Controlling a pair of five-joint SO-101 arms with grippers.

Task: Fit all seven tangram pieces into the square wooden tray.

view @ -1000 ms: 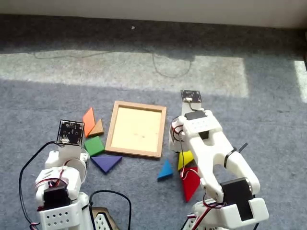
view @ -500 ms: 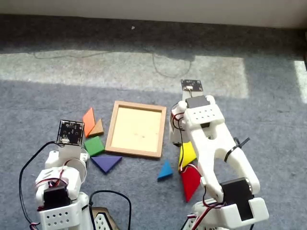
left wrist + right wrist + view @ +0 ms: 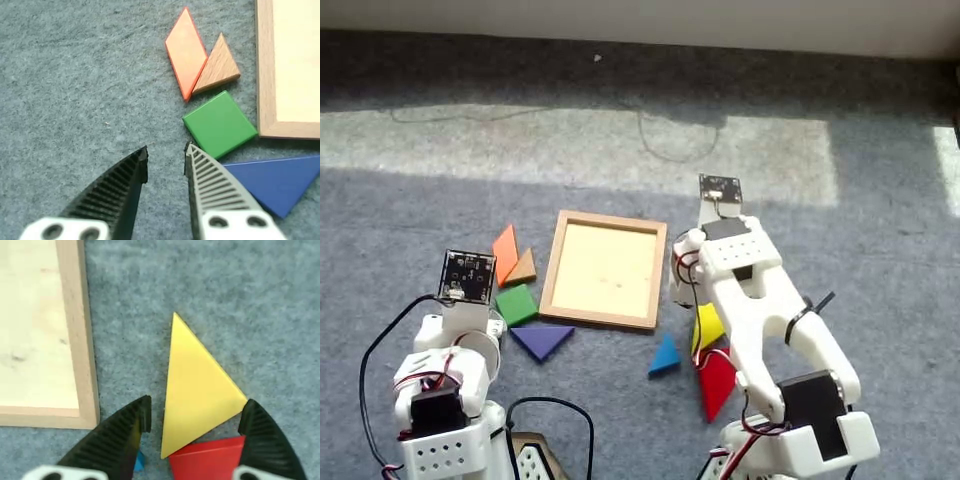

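The square wooden tray [image 3: 551, 270] lies with nothing in it. To its left lie an orange parallelogram [image 3: 505, 254], a brown triangle [image 3: 523, 268], a green square [image 3: 516, 305] and a large blue triangle [image 3: 542, 340]. A small blue triangle [image 3: 665, 356], a yellow triangle [image 3: 707, 326] and a red triangle [image 3: 717, 382] lie at its lower right. My right gripper [image 3: 197, 407] is open just above the yellow triangle [image 3: 197, 385], one finger on each side of it. Over bare carpet, my left gripper [image 3: 166, 152] is slightly open beside the green square [image 3: 219, 124].
Everything lies on grey carpet. The right arm [image 3: 745, 275] stretches beside the tray's right rim [image 3: 75, 330]. The red triangle [image 3: 210, 460] touches the yellow one's near edge. A thin cable [image 3: 660, 140] lies on the sunlit strip beyond the tray.
The right arm pushed a little farther out, then drew slightly back over the yellow triangle. The left arm and all pieces stayed put.
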